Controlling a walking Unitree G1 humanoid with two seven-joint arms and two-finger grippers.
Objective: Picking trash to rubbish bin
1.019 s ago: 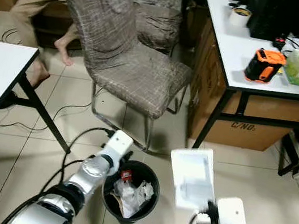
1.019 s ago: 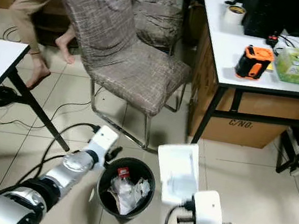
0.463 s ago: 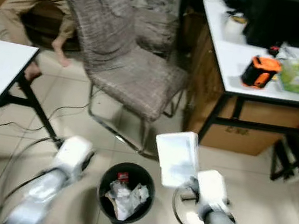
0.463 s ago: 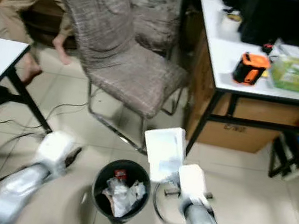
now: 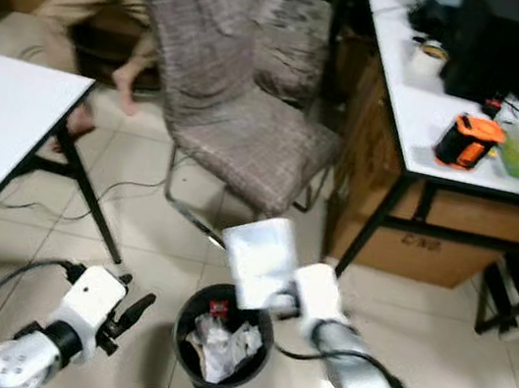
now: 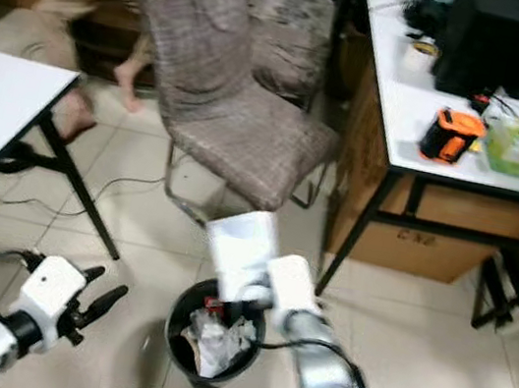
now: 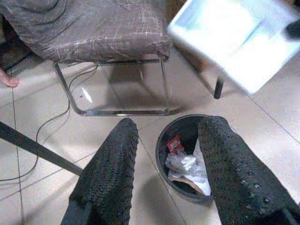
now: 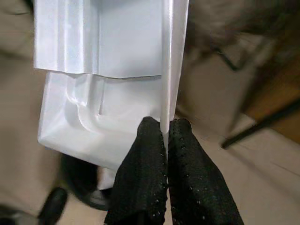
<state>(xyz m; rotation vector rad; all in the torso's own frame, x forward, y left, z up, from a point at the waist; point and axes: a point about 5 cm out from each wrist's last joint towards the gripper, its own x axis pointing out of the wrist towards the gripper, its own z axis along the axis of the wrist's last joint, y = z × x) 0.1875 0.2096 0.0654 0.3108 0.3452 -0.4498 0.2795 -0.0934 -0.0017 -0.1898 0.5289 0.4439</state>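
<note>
Tray [image 5: 257,248], white plastic, now sits over the far rim of the bin [image 5: 220,339] in the eye views; a second ago it hung off to the bin's right, so your right gripper [image 5: 273,302] has carried it across, and release looks near. Left gripper [image 5: 132,310] has pulled back to the bin's left. Left wrist view: fingers [image 7: 110,174] spread wide, holding nothing, bin between them. Right wrist view: fingers [image 8: 145,180] pinch the tray's edge tight.
</note>
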